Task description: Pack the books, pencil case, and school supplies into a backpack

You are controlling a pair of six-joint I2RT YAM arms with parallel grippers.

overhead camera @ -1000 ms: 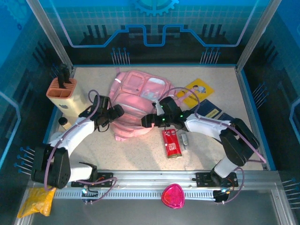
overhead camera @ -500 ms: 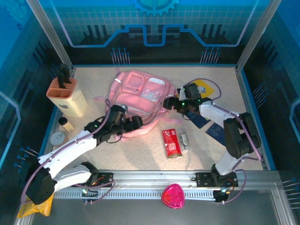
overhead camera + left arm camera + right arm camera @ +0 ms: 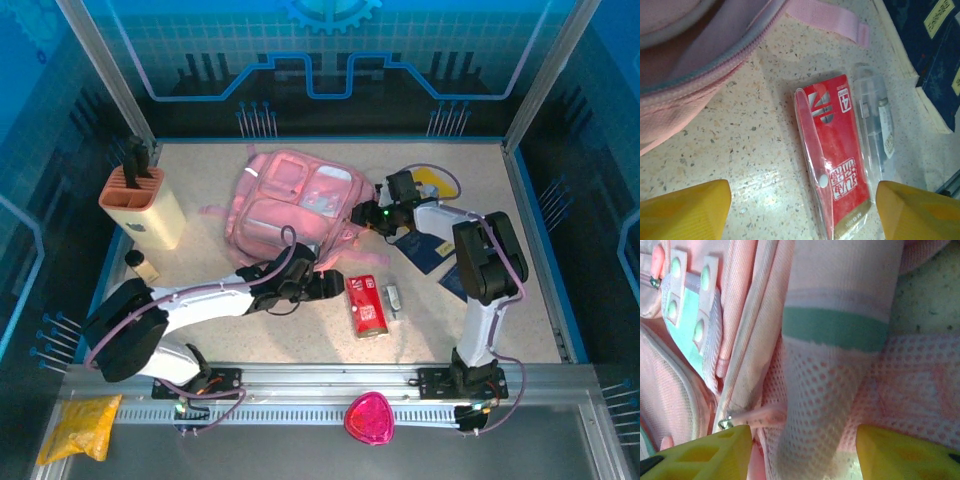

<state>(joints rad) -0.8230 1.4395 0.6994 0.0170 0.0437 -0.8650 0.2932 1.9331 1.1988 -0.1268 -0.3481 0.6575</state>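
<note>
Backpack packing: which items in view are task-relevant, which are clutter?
Job: pink backpack, red pencil case, grey-white piece, yellow book, navy books.
Lying about: knife block, pink heart, yellow bag.

The pink backpack (image 3: pixel 290 205) lies flat mid-table, with the red pencil case (image 3: pixel 366 305) and the grey-white piece (image 3: pixel 393 297) side by side in front of it, and the navy books (image 3: pixel 425 248) and yellow book (image 3: pixel 434 180) to its right.

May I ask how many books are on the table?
3: a thin yellow book at the far right, and two flat navy-blue books just nearer; the right arm may hide more.
</note>
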